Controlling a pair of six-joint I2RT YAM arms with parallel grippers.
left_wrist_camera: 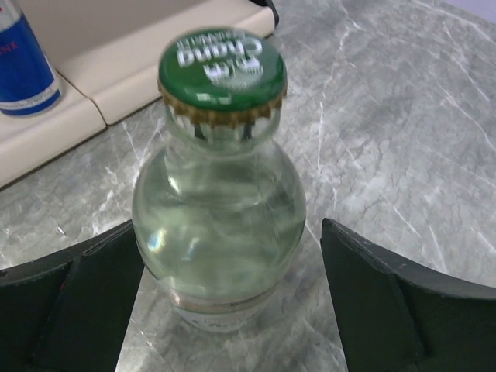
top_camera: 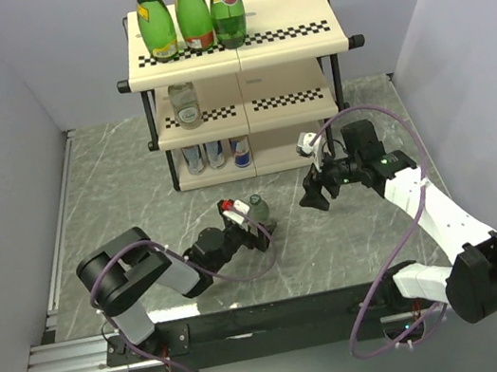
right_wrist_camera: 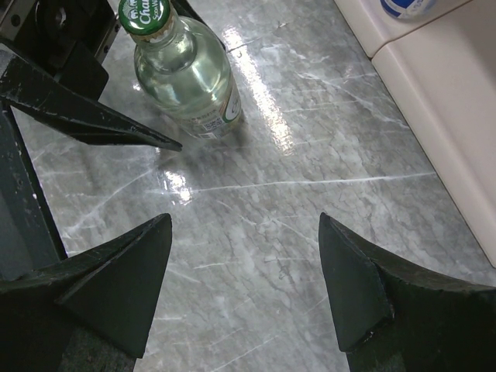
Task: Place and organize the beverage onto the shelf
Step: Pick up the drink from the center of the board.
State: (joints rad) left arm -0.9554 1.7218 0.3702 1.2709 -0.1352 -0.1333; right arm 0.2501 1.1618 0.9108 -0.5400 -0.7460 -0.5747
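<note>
Bottle (left_wrist_camera: 218, 225) with green "Chang" cap (left_wrist_camera: 222, 68)

The top edge crops 3 green bottles (top_camera: 191, 13); cap lettering on the clear bottle (left_wrist_camera: 218, 209) is blurred.

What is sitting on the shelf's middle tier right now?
One clear bottle stands upright near the left end of that tier. The top board of the shelf overhangs the back of the tier, so anything deeper in is hidden from the top camera.

Clear glass bottle (left_wrist_camera: 221, 225), green cap, upright near front of three-tier cream shelf (top_camera: 285, 11) with checkered strips.
</note>
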